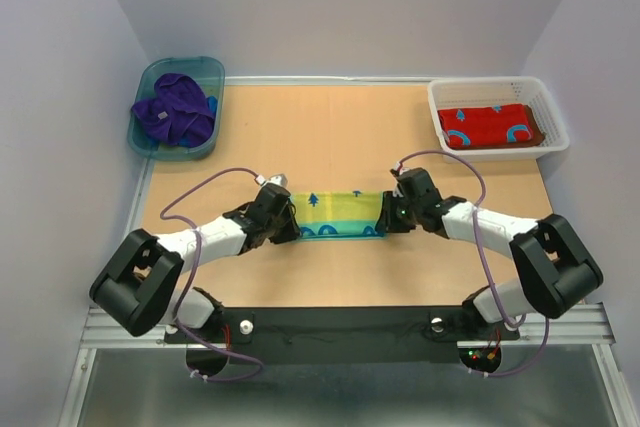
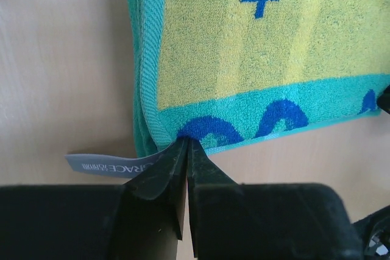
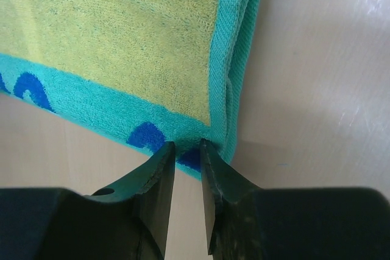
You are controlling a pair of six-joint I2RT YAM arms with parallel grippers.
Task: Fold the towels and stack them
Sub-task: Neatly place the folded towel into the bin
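A teal-and-yellow patterned towel (image 1: 338,215) lies folded into a long strip at the table's middle, between my two grippers. My left gripper (image 1: 290,223) is at the strip's left near corner (image 2: 183,135), its jaws pressed together on the towel's teal border beside a grey label (image 2: 103,164). My right gripper (image 1: 385,217) is at the right near corner (image 3: 189,150), its jaws a narrow gap apart with the blue-marked corner between the tips. A red towel with blue marks (image 1: 490,127) lies folded in the white mesh basket. A purple towel (image 1: 175,110) is bunched in the teal tub.
The teal plastic tub (image 1: 215,72) stands at the back left and the white mesh basket (image 1: 440,97) at the back right. Purple cables loop over the table beside both arms. A small silver cable connector is fixed to the back of the left gripper.
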